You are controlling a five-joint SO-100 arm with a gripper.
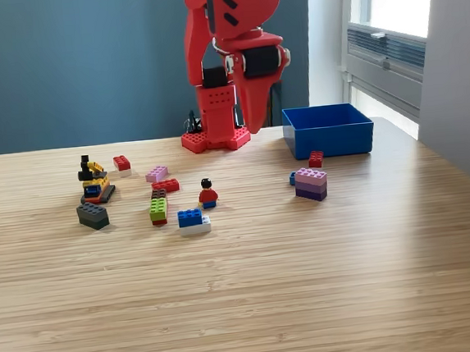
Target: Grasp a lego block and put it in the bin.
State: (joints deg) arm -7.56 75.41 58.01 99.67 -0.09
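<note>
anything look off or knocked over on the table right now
Nothing stands out. The loose blocks and the small figure sit scattered on the wooden table, the figure upright. The blue bin stands level near the arm's base. The gripper hangs clear above the table with nothing seen in it.
</note>
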